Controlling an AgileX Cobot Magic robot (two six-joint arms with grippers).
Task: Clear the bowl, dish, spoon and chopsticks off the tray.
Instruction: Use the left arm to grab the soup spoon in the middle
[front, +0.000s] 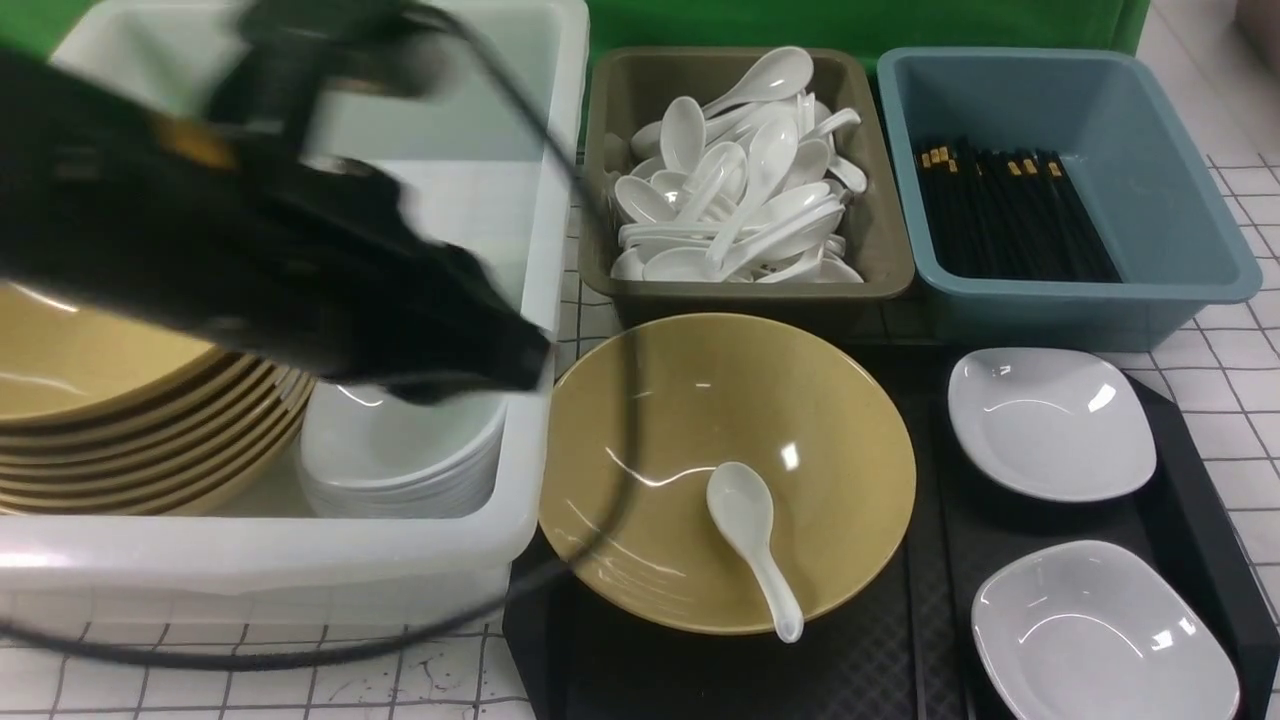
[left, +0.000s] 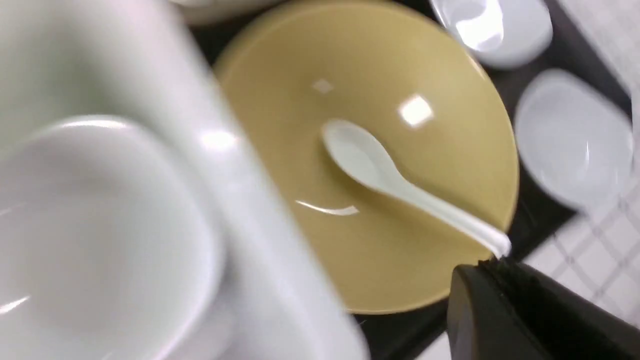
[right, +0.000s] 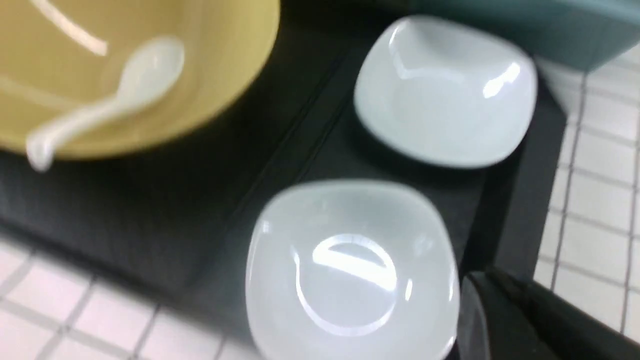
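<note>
The mustard-yellow bowl (front: 650, 450) stands on the left half of the black tray (front: 930, 600). The white spoon (front: 750, 535) lies inside it, handle toward me. Two white squarish dishes (front: 1050, 420) (front: 1100, 635) sit on the tray's right half. Black chopsticks (front: 1010, 210) lie in the blue tub. My left gripper (front: 505, 365) is blurred and shut on nothing, above the white tub's right wall next to the bowl (left: 380, 165). My right gripper (right: 480, 280) is shut and empty, just beside the near dish (right: 350, 270); it is out of the front view.
A white tub (front: 540, 300) on the left holds stacked yellow bowls (front: 130, 420) and a stack of white dishes (front: 400, 455). An olive tub (front: 880, 250) full of white spoons and the blue tub (front: 1180, 200) stand behind the tray. The table has a white checked cover.
</note>
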